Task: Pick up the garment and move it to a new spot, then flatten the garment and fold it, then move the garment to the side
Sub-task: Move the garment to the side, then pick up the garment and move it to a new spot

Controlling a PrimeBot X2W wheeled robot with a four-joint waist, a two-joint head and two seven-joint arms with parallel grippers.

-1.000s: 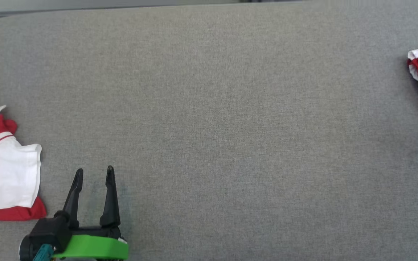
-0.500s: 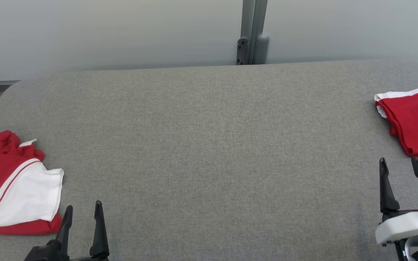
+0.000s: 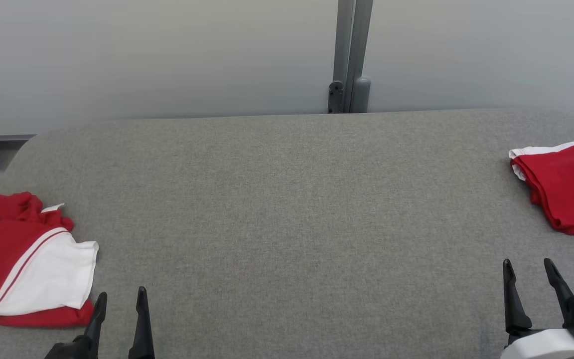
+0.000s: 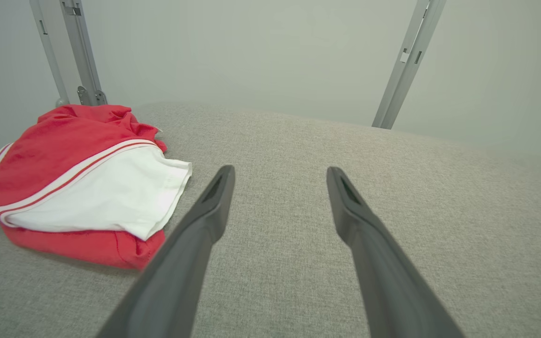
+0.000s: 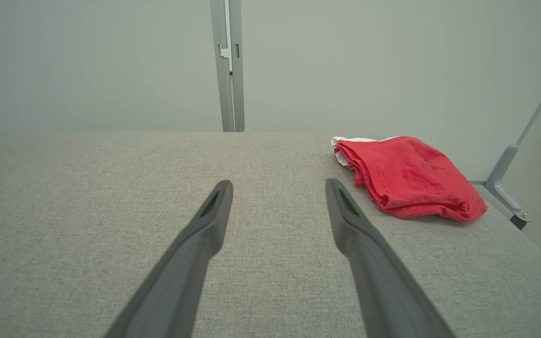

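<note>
Cloth of a grey weave covered the table (image 3: 287,209), which ran back to a pale wall (image 3: 167,50) with an upright metal post (image 3: 352,50) at its middle.

At the table's left end lay the crumpled shirt (image 3: 13,259), a bright red heap with one white sleeve (image 3: 48,279) spread across its front. A red-and-white striped band ran along the sleeve seam, and a small white tab stuck up from the bunched red cloth at the back. Its left part ran off the edge of the head view.

At the far right end, well apart from it, lay the folded shirt (image 3: 566,189), a flat red packet with a strip of white showing along its back edge. Its layered folds faced the middle of the table.

The left gripper (image 3: 121,294) hung low over the table's near edge, just to the right of the crumpled shirt and not touching it. Its two dark fingers stood spread wide, with bare grey cloth between them and nothing in their hold.

The right gripper (image 3: 527,263) hung over the near edge at the other end, in front of the folded shirt and clear of it. Its fingers too were parted wide and held nothing. In each wrist view the fingers pointed out across the bare table towards the wall.
</note>
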